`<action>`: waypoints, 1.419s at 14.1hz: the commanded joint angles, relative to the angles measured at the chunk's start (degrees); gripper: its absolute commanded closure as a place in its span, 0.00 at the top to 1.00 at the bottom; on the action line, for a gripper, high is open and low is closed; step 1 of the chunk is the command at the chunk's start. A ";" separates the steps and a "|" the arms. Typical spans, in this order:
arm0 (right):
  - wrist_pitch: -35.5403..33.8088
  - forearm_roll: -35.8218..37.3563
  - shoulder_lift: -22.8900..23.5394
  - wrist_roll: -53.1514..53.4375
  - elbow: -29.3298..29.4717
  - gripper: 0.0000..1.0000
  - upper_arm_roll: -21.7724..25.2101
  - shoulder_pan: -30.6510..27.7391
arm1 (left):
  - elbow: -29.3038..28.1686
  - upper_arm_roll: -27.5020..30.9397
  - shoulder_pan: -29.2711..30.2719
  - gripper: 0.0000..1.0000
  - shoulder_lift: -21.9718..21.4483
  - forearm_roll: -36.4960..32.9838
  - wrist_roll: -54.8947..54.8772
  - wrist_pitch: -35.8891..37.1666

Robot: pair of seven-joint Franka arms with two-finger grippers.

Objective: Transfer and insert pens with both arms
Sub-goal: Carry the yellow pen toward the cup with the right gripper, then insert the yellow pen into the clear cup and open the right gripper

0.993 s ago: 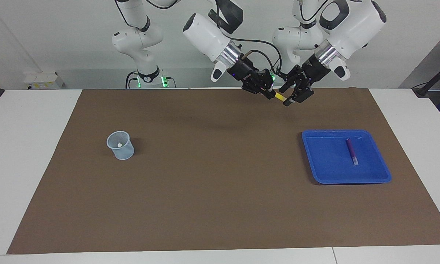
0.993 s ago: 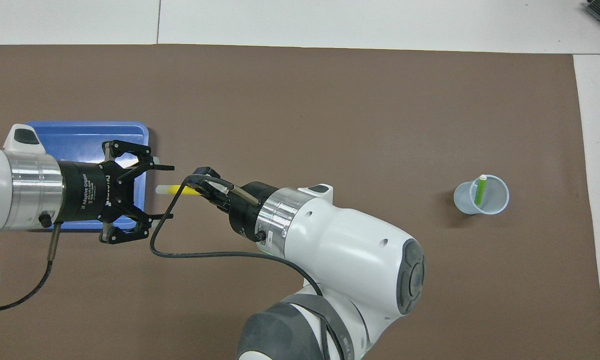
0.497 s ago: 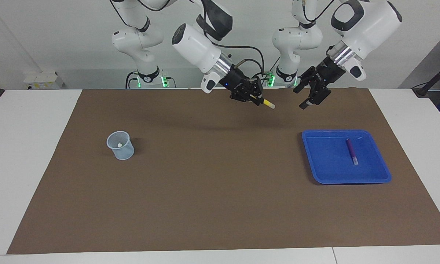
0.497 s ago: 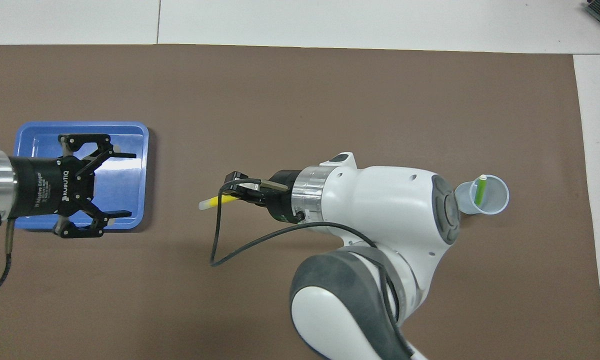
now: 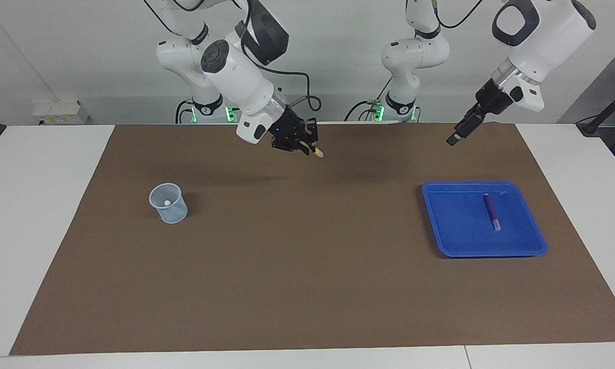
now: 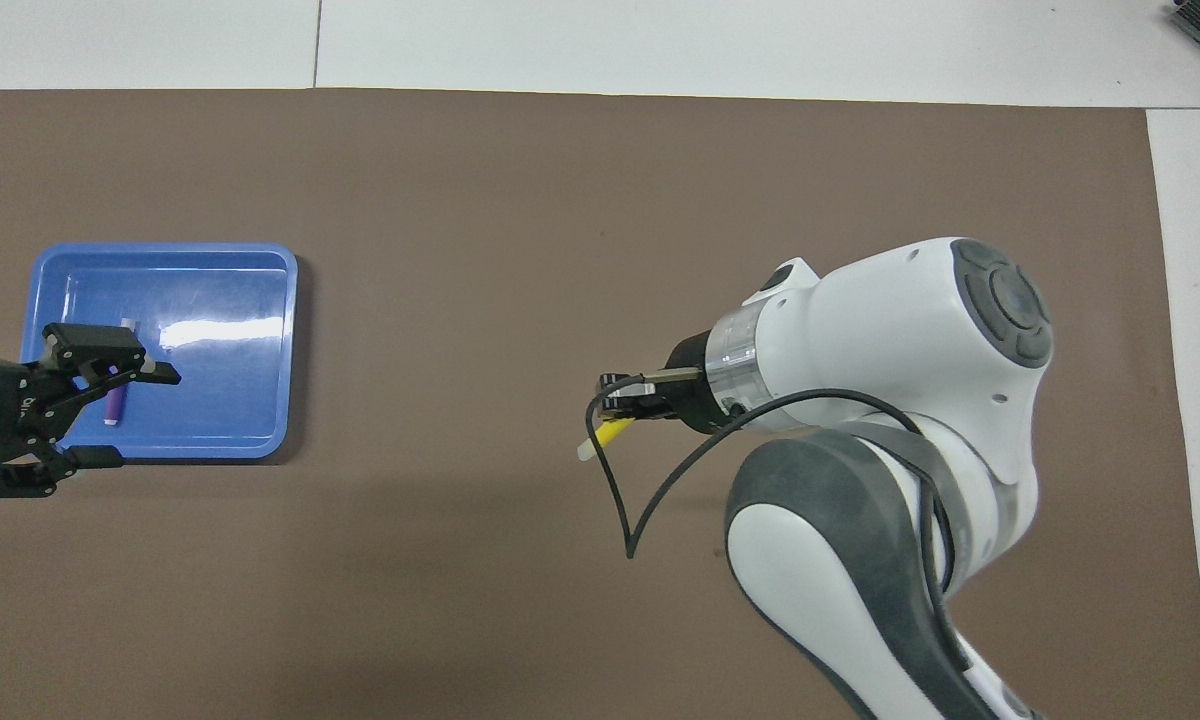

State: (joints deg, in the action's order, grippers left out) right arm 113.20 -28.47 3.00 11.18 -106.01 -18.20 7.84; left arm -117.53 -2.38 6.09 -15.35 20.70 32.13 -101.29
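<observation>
Right gripper (image 5: 307, 146) is clamped on the yellow pen (image 5: 315, 151), upper middle of the facing frame, up in the air over the brown mat (image 5: 307, 287). The pale cap end pokes out past the fingertips and tilts down. My guess is it's held by the coloured end so the free end can drop into the cup (image 5: 168, 203) first.

Left gripper (image 5: 456, 136) is at the upper right of that frame, fingers spread and holding nothing. In the overhead shot it (image 6: 110, 400) sits over the tray's (image 6: 260, 440) edge at the left of the frame. Probably parked there since the purple pen (image 5: 491, 211) is lying flat in the tray, likely the next one to grab.

The cup stands left of centre in the facing frame, with something pale showing inside. I'd assume that's a pen already in, but only the tip shows. In the overhead view the right arm hides the cup completely.

Room-wise it looks easy. The mat between the yellow pen and the cup is bare, so nothing to dodge on the way. The cup mouth is small though and the cup looks light, so I'd say a sloppy drop could tip it. The tray has a low rim, so reaching the purple pen from above looks fine.
</observation>
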 commanded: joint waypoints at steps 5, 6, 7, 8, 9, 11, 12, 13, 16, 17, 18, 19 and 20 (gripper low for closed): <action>-15.81 17.80 -2.29 -25.82 -0.78 0.00 -0.43 -15.38 | -1.56 -0.34 6.21 0.95 1.89 -10.94 -30.18 -3.55; -16.86 20.44 -2.30 -29.69 -0.34 0.00 -0.34 -17.49 | -1.56 -0.34 6.38 0.95 3.13 -11.21 -31.50 -4.95; -16.79 22.39 -2.21 -32.86 -0.34 0.00 -0.34 -18.73 | -1.56 -0.34 6.73 0.95 4.27 -11.21 -32.38 -6.54; -16.35 24.49 -2.12 -35.67 -0.34 0.00 -0.34 -19.09 | -1.56 -0.34 7.17 0.95 5.50 -11.30 -33.35 -7.94; -15.91 27.39 -2.12 -38.31 -0.17 0.00 -0.43 -18.92 | -1.38 -0.34 7.35 0.95 6.82 -12.60 -34.58 -9.44; -14.33 33.71 -2.03 -44.02 -0.16 0.00 -0.60 -18.13 | -1.29 -0.34 7.35 0.95 9.98 -15.68 -37.56 -13.03; -13.54 35.66 -2.03 -47.79 -0.25 0.00 -0.60 -18.04 | -1.29 -0.34 7.53 0.95 11.65 -15.78 -38.80 -15.40; -12.32 36.81 -1.95 -51.75 -0.43 0.00 -0.52 -18.47 | -1.29 -0.26 8.05 0.95 13.23 -15.78 -40.20 -17.34; -8.27 37.61 -1.94 -57.15 -2.18 0.00 -0.52 -20.93 | -1.21 -0.26 9.29 0.94 16.49 -15.78 -43.81 -21.92; -6.69 37.44 -2.03 -57.32 -3.23 0.00 -0.52 -21.46 | -1.12 -0.26 9.29 0.94 17.54 -15.87 -44.78 -23.24; -5.37 37.43 -2.12 -57.41 -3.94 0.00 -0.52 -21.47 | -1.12 -0.26 9.29 0.93 18.42 -15.78 -46.00 -24.73; -3.79 37.35 -2.12 -57.50 -4.90 0.00 -0.52 -21.55 | -0.77 -0.26 9.29 0.93 20.00 -15.87 -47.15 -25.96; -1.86 37.00 -2.12 -57.59 -6.39 0.00 -0.52 -21.82 | -0.16 -0.26 9.37 0.92 21.32 -15.87 -48.29 -27.28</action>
State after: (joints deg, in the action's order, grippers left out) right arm 107.73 8.16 1.91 -45.27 -108.86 -18.11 -13.03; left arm -118.81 -2.22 14.82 3.43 5.87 -13.75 -125.91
